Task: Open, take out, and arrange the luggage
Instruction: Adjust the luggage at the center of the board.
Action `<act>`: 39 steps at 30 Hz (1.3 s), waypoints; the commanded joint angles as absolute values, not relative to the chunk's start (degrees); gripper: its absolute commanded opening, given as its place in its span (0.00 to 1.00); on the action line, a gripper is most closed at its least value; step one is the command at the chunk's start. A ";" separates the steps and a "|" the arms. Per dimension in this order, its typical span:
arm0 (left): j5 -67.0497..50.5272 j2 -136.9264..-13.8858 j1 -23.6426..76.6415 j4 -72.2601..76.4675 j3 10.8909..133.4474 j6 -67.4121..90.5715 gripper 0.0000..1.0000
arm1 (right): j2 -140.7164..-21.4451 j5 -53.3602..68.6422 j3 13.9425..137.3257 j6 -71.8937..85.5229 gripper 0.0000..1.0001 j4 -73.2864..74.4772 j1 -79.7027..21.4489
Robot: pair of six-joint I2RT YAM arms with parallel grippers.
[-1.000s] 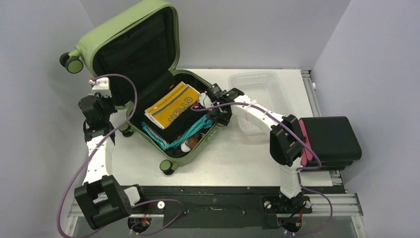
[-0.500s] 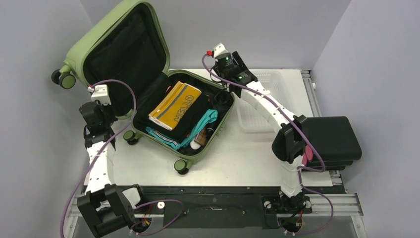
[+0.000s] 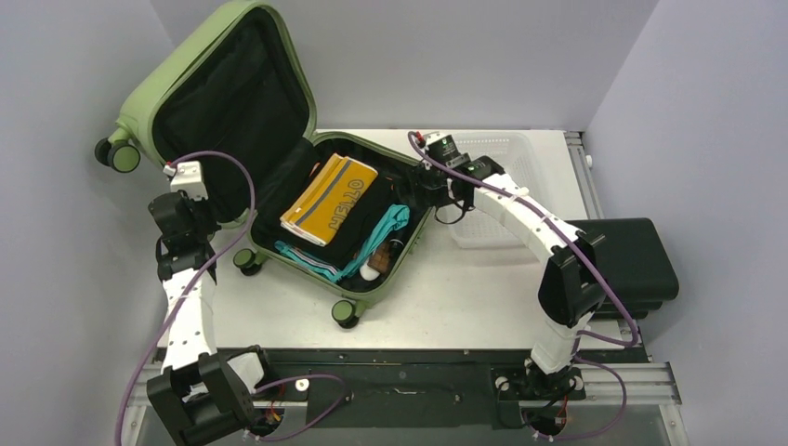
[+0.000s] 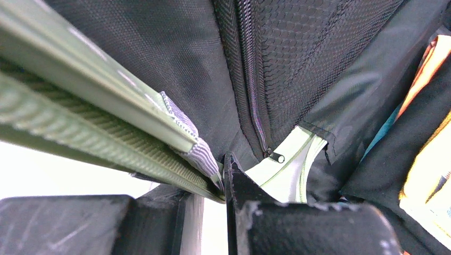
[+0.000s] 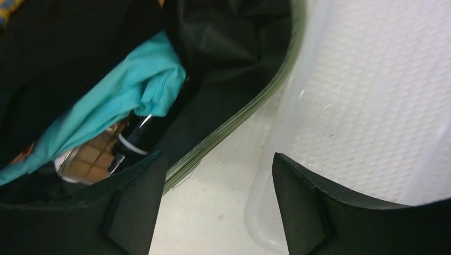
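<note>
Desk: Left side first. What have you got?
Op: My left gripper [image 4: 223, 171] is pinched shut on the lid rim of the luggage [image 3: 177, 74]. Lid stands raised, leaning back to the left.
Desk: And the luggage itself?
Op: Open on the left half of the table [image 3: 465, 297], base flat. Inside I see a folded yellow cloth [image 3: 330, 195], a teal cloth [image 3: 386, 228] and a bottle [image 5: 135, 138] under the teal cloth.
Desk: Right arm?
Op: My right gripper [image 5: 218, 159] hangs spread with nothing between its jaws, over the gap between the luggage rim and the basket [image 3: 511, 158]. A black case [image 3: 632, 260] sits at the far right.
</note>
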State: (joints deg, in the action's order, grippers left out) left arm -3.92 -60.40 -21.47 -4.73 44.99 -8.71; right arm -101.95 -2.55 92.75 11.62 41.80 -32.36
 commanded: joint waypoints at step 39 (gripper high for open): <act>2.09 -53.41 -22.18 -18.75 44.06 -11.88 0.00 | -126.62 10.25 114.78 18.54 0.52 38.89 -34.05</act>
State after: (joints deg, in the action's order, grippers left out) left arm 4.05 -54.63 -22.52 -15.29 44.97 -7.35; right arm -124.55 7.49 107.77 20.16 48.05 -32.86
